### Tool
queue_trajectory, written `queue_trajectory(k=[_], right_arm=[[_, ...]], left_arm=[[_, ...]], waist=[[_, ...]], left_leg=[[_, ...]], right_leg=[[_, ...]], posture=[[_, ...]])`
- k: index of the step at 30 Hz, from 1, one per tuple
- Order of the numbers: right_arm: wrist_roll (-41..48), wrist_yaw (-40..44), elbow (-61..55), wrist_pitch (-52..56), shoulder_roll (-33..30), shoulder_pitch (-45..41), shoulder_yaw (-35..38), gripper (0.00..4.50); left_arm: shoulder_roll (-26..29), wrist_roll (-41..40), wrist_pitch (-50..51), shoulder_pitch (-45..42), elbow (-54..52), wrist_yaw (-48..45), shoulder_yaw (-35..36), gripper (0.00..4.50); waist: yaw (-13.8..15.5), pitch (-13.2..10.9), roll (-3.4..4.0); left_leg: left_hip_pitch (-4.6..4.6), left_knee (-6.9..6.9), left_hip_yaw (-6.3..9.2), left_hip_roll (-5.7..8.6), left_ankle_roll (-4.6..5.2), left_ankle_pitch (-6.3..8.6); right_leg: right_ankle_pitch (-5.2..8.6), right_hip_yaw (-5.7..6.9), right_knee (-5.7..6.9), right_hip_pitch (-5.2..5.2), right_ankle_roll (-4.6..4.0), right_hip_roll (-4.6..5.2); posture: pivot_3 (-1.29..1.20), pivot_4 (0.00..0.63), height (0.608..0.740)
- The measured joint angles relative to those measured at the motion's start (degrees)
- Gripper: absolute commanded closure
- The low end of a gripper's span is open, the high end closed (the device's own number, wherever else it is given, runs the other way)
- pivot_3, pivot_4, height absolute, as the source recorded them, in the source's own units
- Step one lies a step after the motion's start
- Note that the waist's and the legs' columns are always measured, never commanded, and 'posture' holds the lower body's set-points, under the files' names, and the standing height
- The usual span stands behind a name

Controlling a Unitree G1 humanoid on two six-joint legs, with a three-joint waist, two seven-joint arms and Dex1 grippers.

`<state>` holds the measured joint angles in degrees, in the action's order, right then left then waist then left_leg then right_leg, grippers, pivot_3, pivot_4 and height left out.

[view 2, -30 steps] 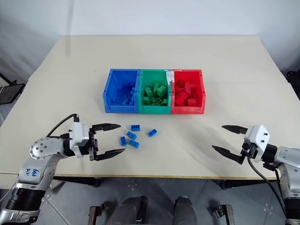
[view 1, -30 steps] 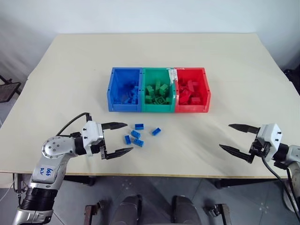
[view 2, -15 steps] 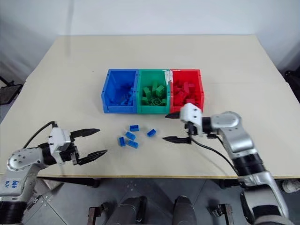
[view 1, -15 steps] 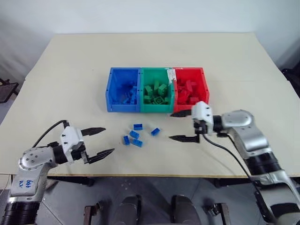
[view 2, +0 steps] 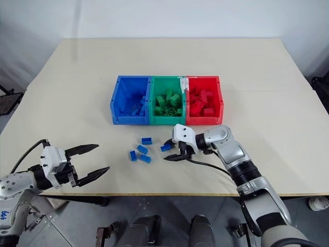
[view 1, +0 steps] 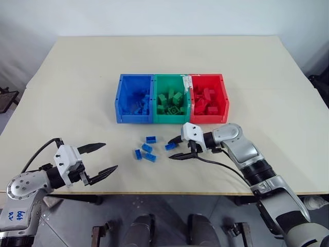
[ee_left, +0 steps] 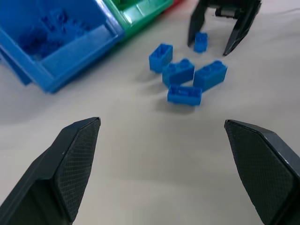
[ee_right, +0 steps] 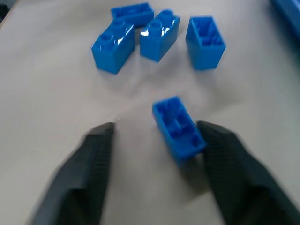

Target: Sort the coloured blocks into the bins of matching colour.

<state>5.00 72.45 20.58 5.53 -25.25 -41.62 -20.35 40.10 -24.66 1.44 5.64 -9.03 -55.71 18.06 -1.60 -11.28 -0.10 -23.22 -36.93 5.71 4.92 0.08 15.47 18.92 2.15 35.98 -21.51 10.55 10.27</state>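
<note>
We are working through the blue bricks, and five of them are lying loose on the table [view 1: 267,67], near the bins [view 1: 172,99]. The blue bin [view 1: 134,98] on the left, the green bin [view 1: 172,98] in the middle and the red bin [view 1: 208,98] on the right are each holding bricks of their own colour, so the sorting looks largely done. We are closing our right gripper [view 1: 176,147] around the rightmost blue brick [view 1: 170,146]: its fingers are straddling the brick, partly closed, one finger touching it, and it is not lifted yet. The other four blue bricks [view 1: 146,150] are waiting just to the left. Our left gripper [view 1: 104,157] is hovering wide open and empty, well apart at the near-left edge.
</note>
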Motion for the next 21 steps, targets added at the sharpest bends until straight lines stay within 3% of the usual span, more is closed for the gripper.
queue_trajectory(k=[4,9,12,16,21], right_arm=[[-0.4,-0.3,0.0,-0.6,0.0,0.0,0.2,4.08],[1.1,-2.8,-2.0,3.2,1.8,0.8,1.8,4.07],[5.2,-7.6,-5.8,11.4,6.0,0.1,5.6,4.07],[5.8,-18.6,-6.1,17.5,14.0,-8.3,9.0,4.07],[3.2,-30.4,4.1,14.6,22.9,-18.4,9.9,4.07]], left_arm=[[-0.2,-0.1,0.5,0.6,-1.2,0.8,0.0,0.0],[-1.2,-0.8,1.2,1.4,-2.0,2.1,0.0,0.0],[-2.5,-2.1,2.4,2.0,-2.9,4.2,1.5,0.0],[-3.7,-3.7,3.9,2.3,-4.0,7.5,4.6,0.0],[-4.1,-4.0,4.5,2.8,-4.1,8.7,5.1,0.0]], waist=[[0.0,0.0,0.0],[0.0,0.0,0.0],[-0.1,0.0,0.0],[-0.2,0.0,0.0],[-0.5,0.0,0.0]], left_leg=[[0.0,0.0,0.0,-0.05,-0.02,0.01],[0.0,0.0,-0.01,-0.08,-0.04,0.03],[0.0,-0.03,-0.02,-0.22,-0.13,0.08],[0.02,-0.07,-0.04,-0.67,-0.4,0.2],[0.03,-0.01,-0.04,-0.72,-0.55,0.26]], right_leg=[[0.01,0.0,0.0,-0.01,-0.02,-0.03],[0.01,0.0,0.0,-0.02,-0.02,-0.05],[0.01,-0.01,-0.02,-0.03,-0.06,-0.17],[-0.02,-0.03,0.03,-0.11,-0.38,-0.64],[-0.01,-0.01,0.42,-0.39,-0.65,-0.83]], posture=[[0.0,0.15,0.74],[0.0,0.15,0.74],[0.0,0.15,0.74],[0.0,0.15,0.74],[0.0,0.15,0.74]])
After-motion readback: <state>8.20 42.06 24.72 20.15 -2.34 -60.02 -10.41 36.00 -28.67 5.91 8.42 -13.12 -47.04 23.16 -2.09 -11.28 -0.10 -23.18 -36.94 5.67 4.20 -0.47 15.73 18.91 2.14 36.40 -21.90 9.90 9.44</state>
